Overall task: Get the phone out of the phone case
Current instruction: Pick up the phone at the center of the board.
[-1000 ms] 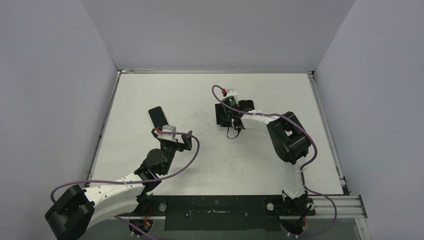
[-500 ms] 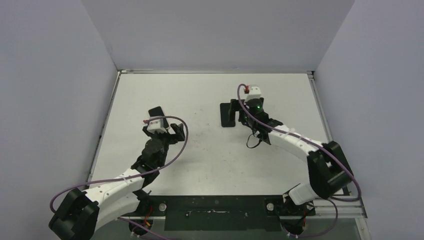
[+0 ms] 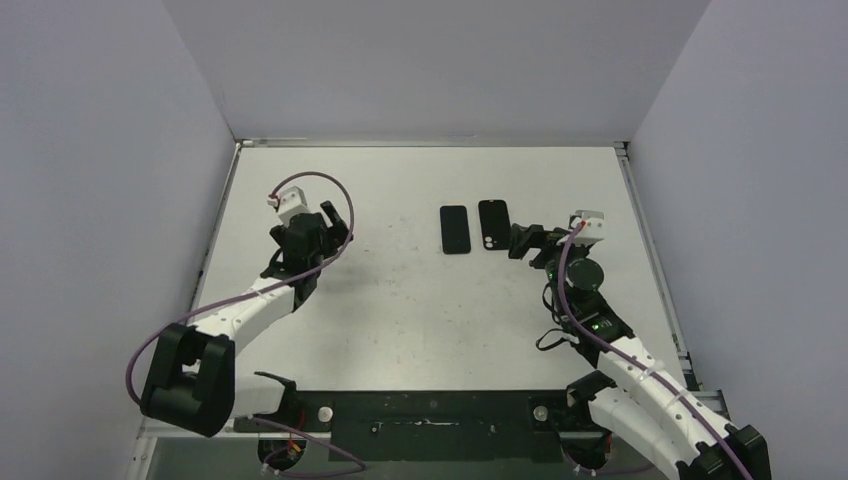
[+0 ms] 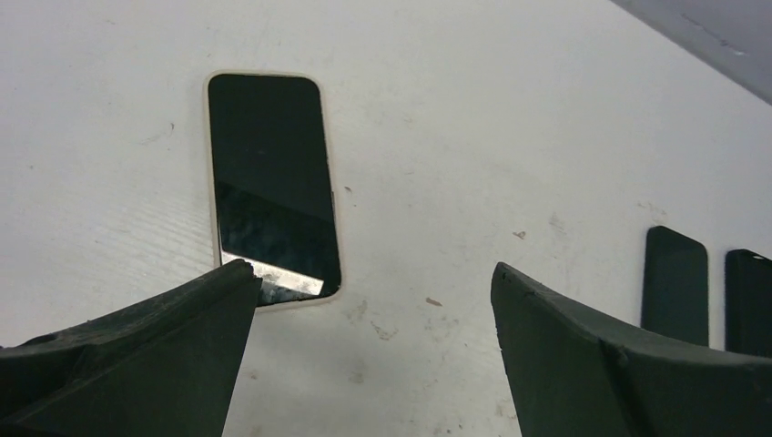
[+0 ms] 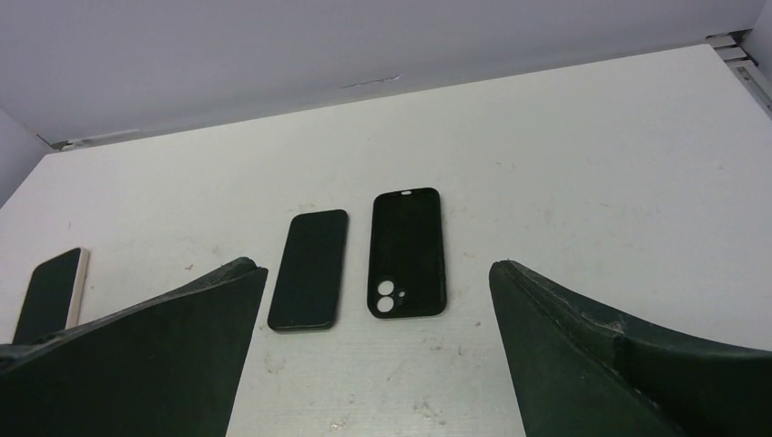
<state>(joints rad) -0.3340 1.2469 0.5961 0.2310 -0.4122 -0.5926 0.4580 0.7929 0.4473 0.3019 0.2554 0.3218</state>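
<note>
A black phone (image 3: 455, 230) lies flat at mid table, with an empty black case (image 3: 493, 224) just to its right, inside up and camera holes showing. Both also show in the right wrist view: the phone (image 5: 309, 269) and the case (image 5: 408, 253). My right gripper (image 3: 524, 241) is open and empty, right of the case and apart from it. A second phone in a cream case (image 4: 271, 182) lies screen up ahead of my left gripper (image 4: 373, 355), which is open and empty. In the top view the left gripper (image 3: 318, 232) hides this phone.
The white table (image 3: 420, 320) has grey walls at the back and on both sides. The cream-cased phone also shows at the far left of the right wrist view (image 5: 53, 293). Purple cables loop over both arms.
My right gripper has pulled back to the right, leaving the black phone and case lying side by side. My left arm has swung toward the far left, over the cream-cased phone.
</note>
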